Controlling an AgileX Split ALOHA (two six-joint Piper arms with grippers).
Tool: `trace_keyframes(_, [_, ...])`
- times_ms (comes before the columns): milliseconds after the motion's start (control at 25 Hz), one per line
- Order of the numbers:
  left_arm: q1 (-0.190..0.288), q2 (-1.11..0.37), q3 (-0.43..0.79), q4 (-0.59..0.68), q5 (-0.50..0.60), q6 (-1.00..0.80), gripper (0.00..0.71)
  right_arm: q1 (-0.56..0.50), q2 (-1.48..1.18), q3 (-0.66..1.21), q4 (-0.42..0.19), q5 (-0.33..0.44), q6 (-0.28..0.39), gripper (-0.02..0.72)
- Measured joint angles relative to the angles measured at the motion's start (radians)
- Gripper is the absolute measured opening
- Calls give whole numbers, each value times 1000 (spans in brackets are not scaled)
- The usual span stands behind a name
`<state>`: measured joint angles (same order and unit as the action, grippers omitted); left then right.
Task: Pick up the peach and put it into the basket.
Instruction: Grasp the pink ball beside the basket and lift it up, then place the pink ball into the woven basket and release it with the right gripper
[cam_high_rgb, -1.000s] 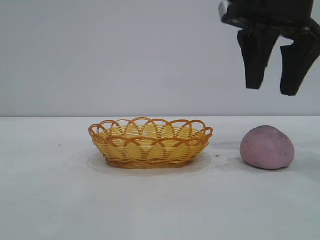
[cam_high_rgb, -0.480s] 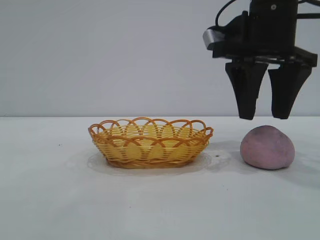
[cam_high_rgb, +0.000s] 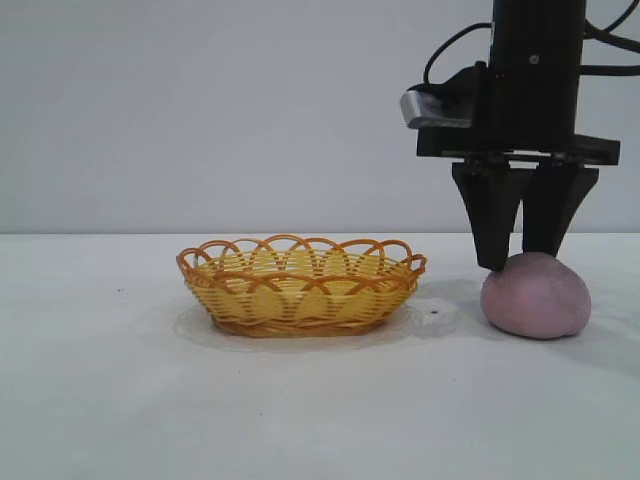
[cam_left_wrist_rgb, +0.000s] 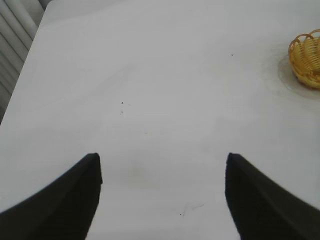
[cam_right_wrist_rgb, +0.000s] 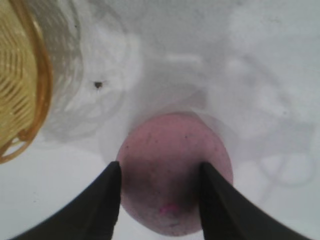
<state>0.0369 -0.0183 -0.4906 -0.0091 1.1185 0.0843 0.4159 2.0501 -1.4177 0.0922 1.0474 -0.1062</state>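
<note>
Peach (cam_high_rgb: 535, 297) lies on the white tabletop (cam_high_rgb: 300, 400), just beside the wicker basket (cam_high_rgb: 300, 285) at its right. Right pincer (cam_high_rgb: 520, 262) points straight down over it, fingers spread on both sides of its top, not clenched. Left pincer (cam_left_wrist_rgb: 162, 200) hangs released over bare tabletop.

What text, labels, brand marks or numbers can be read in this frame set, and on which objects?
None: no readable word, number or sign appears in any view.
The peach, the basket and the table are unmarked.
The right end effector, poised at the peach's top, and the left end effector are plain black.
The grey block on the right arm carries no legible label.
</note>
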Motion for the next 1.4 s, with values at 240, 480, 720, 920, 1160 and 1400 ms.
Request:
trace_keyframes(240, [0,0,0,0,0,0,459,0,15,0,-12,-2,10,144])
trace_keyframes(480, [0,0,0,0,0,0,459,0,10,0,-18,21,1,0])
trace_keyframes(720, [0,0,0,0,0,0,459,0,-97,0,-43,51,-10,0])
trace_keyframes(920, [0,0,0,0,0,0,459,0,-176,-62,8,106,-45,0])
trace_keyframes(1160, [0,0,0,0,0,0,459,46,-180,-177,82,140,-73,0])
trace_keyframes(1400, [0,0,0,0,0,0,459,163,-133,-236,92,109,-91,0])
